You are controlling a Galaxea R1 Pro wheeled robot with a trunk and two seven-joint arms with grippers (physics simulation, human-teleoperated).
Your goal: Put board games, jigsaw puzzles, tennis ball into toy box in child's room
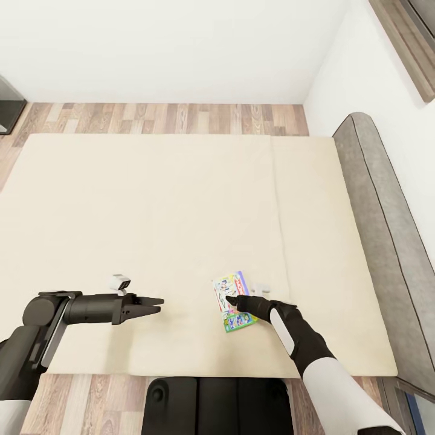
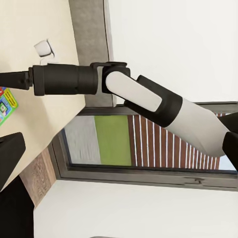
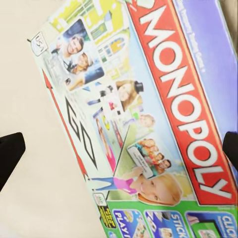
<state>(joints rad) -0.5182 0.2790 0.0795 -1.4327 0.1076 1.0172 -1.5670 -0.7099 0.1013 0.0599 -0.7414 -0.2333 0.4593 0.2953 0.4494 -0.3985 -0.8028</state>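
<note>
One board game (image 1: 232, 300), a colourful Monopoly box (image 3: 144, 119), lies flat on the beige mattress of the bed (image 1: 181, 211), near its front edge. My right gripper (image 1: 229, 299) hovers right over the box and is open, with one fingertip (image 3: 10, 153) on each side of the lid and nothing held. My left gripper (image 1: 159, 305) is open and empty, low over the mattress to the left of the box. The left wrist view looks across at the right arm (image 2: 134, 91) and a corner of the box (image 2: 6, 101). The toy box, puzzles and ball are out of view.
A small white camera (image 1: 121, 281) sits on the left gripper, and another (image 1: 260, 289) on the right gripper. The grey headboard (image 1: 386, 229) runs along the right. Wood floor (image 1: 163, 118) lies beyond the bed. My black base (image 1: 217, 405) stands at the front edge.
</note>
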